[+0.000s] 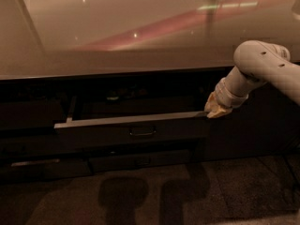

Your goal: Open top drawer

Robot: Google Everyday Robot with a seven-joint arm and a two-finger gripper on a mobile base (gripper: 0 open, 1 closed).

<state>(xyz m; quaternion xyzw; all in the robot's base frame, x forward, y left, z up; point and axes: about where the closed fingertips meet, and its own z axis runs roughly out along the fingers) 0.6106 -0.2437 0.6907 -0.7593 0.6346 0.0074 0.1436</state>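
Note:
The top drawer (131,128) is a wide dark grey drawer with a small bar handle (142,131) at its middle. It stands pulled out from under the counter, its pale top edge showing and its left metal side visible. My gripper (214,109) is at the drawer's right top corner, at the end of the white arm (262,67) that reaches in from the right. The gripper touches or hooks the drawer's right end. A few small items lie dimly in the back of the drawer.
A glossy beige countertop (122,32) runs across the top. Below the open drawer are shorter dark drawer fronts (136,162). Dark cabinet fronts stand to the left (28,116) and right (253,130). Dark carpet floor (140,196) lies in front, with shadows.

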